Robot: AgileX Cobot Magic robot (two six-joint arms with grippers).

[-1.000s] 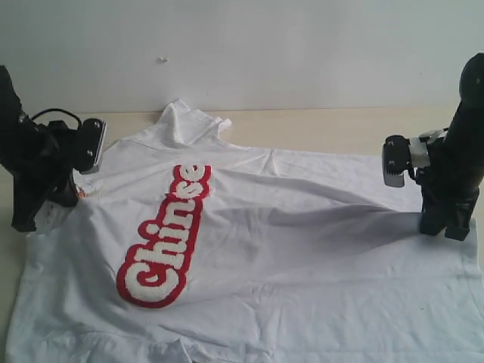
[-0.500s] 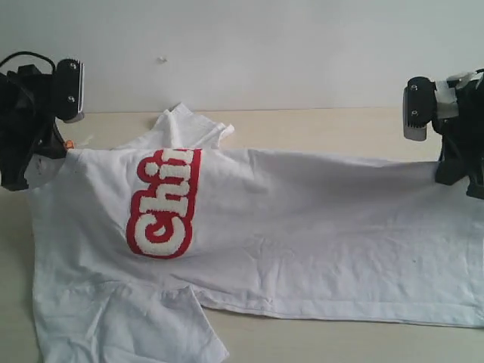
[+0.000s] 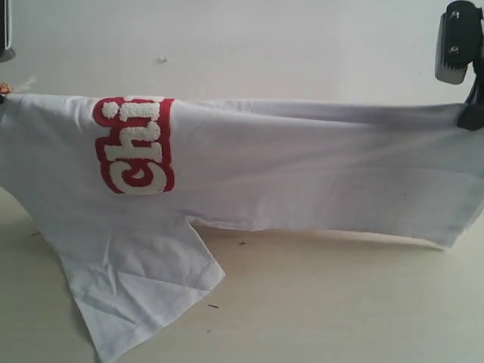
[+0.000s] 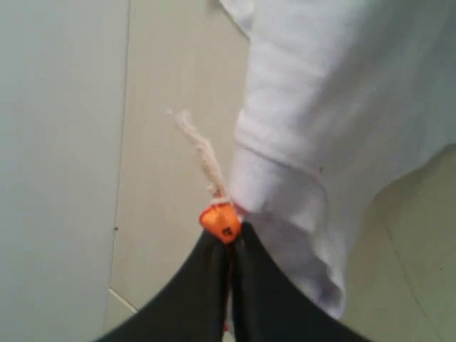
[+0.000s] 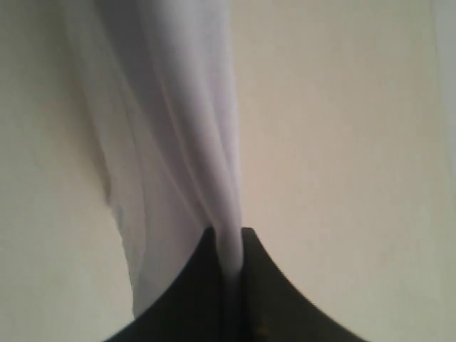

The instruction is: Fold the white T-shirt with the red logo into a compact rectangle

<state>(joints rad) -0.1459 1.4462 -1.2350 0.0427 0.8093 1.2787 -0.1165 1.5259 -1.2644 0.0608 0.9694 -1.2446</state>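
Note:
The white T-shirt (image 3: pixel 302 166) hangs stretched in the air between both grippers, folded over along its top edge. One sleeve (image 3: pixel 144 287) trails down onto the table. The red logo (image 3: pixel 134 145) shows only its letters "Chi" near the left end. My left gripper (image 4: pixel 229 235) is shut on the shirt's neck edge (image 4: pixel 299 178), with the orange neck tag (image 4: pixel 221 221) pinched at its tips. It is almost out of the exterior view at top left. My right gripper (image 5: pixel 229 242) is shut on a bunched fold of white cloth (image 5: pixel 192 142), and is seen at the top right corner (image 3: pixel 470 113).
The pale wooden table (image 3: pixel 340 302) lies below the hanging shirt. A white wall (image 3: pixel 265 45) stands behind. A frayed white thread (image 4: pixel 199 149) sticks out from the neck tag.
Both grippers have risen steadily, lifting the shirt off the table until it hangs taut between them. The logo has folded over so only "Chi" shows, and a sleeve now dangles.

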